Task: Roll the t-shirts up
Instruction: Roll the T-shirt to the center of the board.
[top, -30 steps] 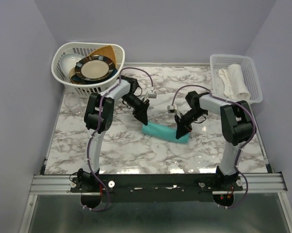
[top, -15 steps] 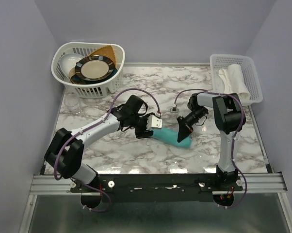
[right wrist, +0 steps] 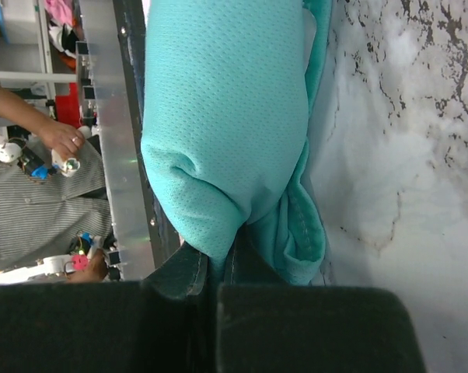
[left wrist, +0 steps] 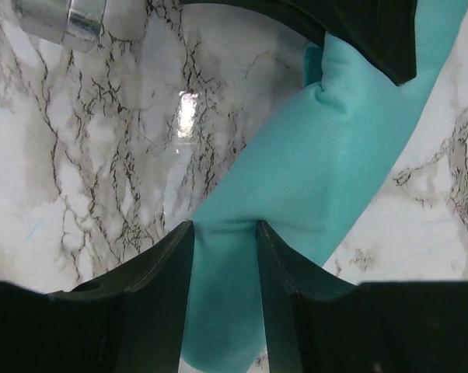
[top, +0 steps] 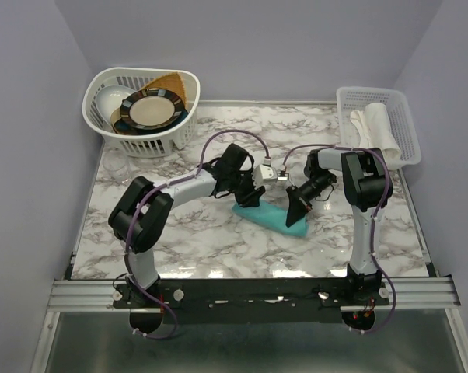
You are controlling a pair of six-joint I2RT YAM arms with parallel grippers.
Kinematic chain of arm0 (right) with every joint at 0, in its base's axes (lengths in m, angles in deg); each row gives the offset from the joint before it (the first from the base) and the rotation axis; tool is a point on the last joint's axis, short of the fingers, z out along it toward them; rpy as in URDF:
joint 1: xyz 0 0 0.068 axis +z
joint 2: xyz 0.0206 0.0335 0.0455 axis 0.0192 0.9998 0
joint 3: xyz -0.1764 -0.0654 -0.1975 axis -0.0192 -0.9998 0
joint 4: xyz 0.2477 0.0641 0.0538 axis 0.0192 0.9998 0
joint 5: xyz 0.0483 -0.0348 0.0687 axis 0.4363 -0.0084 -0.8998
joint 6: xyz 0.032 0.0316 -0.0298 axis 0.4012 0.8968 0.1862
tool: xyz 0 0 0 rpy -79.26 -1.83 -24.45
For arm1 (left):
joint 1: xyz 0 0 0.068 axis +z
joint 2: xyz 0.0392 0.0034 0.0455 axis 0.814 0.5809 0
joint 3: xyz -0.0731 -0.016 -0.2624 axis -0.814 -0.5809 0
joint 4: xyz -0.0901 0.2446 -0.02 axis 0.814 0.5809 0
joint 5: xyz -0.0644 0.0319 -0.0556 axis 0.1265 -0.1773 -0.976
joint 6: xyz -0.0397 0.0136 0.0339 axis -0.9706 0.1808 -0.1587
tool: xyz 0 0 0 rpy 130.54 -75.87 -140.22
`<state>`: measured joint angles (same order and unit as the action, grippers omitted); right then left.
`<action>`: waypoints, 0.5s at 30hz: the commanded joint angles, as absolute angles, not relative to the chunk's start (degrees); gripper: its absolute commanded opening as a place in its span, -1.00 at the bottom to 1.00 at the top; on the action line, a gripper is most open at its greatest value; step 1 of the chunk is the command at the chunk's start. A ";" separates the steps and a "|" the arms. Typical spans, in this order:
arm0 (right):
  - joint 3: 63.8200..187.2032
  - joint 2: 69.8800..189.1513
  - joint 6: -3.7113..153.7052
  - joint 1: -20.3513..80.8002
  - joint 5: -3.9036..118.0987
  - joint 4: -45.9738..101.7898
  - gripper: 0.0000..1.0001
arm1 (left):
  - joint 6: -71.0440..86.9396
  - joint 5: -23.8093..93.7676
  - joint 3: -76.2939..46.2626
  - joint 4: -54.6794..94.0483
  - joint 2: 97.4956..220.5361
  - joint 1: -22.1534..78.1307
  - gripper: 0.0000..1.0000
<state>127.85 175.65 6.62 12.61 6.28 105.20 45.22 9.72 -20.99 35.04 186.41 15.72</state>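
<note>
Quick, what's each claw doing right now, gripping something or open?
Left claw: partly open, closing on the rolled teal-green fabric t-shirt.
Right claw: closed on the same t-shirt's other end.

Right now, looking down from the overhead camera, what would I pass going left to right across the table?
dish basket → left claw → rolled shirt → right claw → towel tray

The plain teal-green t-shirt [top: 269, 216] lies on a white, grey-veined marble-pattern table [top: 203, 242].
</note>
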 commanded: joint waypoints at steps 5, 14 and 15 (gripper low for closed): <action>128.36 177.46 5.25 12.08 7.26 106.42 -0.86 | 38.60 5.80 -16.70 36.20 195.04 15.47 -0.10; 126.08 167.10 12.28 11.03 9.63 98.24 1.00 | 39.04 2.81 -12.92 41.20 198.92 15.46 -0.14; 126.34 165.70 12.72 10.94 10.68 97.98 1.00 | 39.21 2.81 -12.66 41.82 198.92 15.55 -0.14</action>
<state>125.97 171.28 10.43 11.60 5.17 107.36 39.10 5.55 -14.22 36.75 196.51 15.86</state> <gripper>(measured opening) 0.990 0.433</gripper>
